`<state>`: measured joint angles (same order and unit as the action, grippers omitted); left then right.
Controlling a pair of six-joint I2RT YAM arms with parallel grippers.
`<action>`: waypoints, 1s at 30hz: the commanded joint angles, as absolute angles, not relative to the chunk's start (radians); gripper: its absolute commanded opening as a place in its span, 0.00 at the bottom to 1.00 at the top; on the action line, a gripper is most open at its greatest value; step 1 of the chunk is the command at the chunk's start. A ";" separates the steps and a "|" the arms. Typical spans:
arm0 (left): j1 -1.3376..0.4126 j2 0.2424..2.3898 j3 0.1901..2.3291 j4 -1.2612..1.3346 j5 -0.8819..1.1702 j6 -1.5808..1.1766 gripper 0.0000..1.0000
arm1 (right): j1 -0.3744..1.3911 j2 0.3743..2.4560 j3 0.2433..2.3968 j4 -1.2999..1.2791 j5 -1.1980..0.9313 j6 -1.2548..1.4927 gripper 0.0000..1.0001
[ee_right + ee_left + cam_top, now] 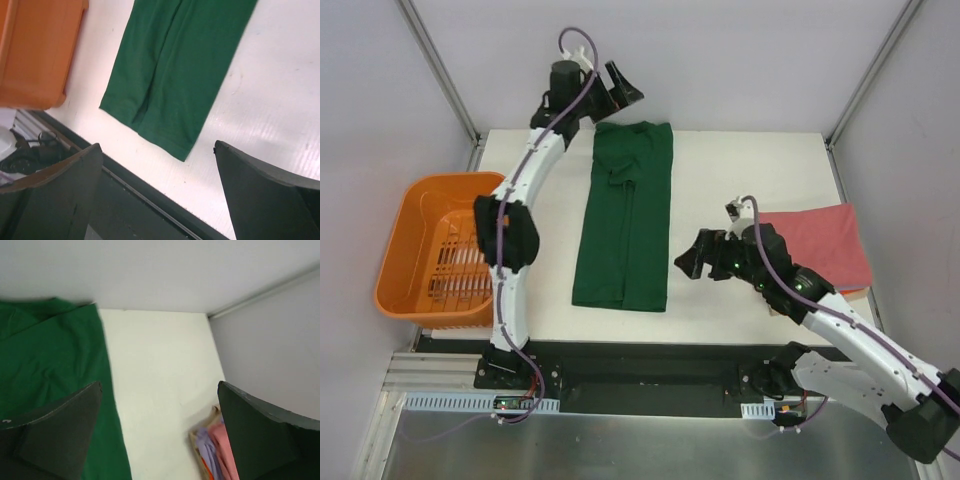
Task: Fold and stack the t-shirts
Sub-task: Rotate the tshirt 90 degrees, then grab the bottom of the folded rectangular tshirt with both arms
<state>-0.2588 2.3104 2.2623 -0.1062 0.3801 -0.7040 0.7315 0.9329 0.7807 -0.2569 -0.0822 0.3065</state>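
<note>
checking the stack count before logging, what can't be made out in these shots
- top view: folded stack shows only its pink-red top shirt; shirts beneath mostly hidden, its left side behind the right arm
- left wrist view: same stack cut off by the bottom edge and a finger of the left claw

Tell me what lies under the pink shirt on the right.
Lavender, orange and tan cloth shows at the edge beneath the pink shirt. The rest of what lies under it is covered.

We see a white desk [740,180] enclosed by pale grey walls [740,60], with slanting metal corner posts [438,65] and a brushed metal plate [620,450] along its near edge.
</note>
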 commanded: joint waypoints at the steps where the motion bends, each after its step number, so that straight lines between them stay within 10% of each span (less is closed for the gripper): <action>1: -0.287 1.862 1.991 -0.055 0.471 -0.548 0.99 | 0.703 0.818 0.696 -0.196 -0.062 0.344 0.96; 13: -0.328 1.040 0.919 -0.237 0.230 -0.627 0.99 | 0.862 0.779 0.595 -0.230 -0.080 0.390 0.96; 30: -0.330 0.750 0.456 -0.474 0.158 -0.759 0.94 | 0.997 1.218 0.686 -0.118 0.038 0.361 0.96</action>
<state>-0.3218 0.7204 0.4923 -0.4656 0.1490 -0.7254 0.9852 1.1484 0.6086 -0.1860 0.0387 0.3805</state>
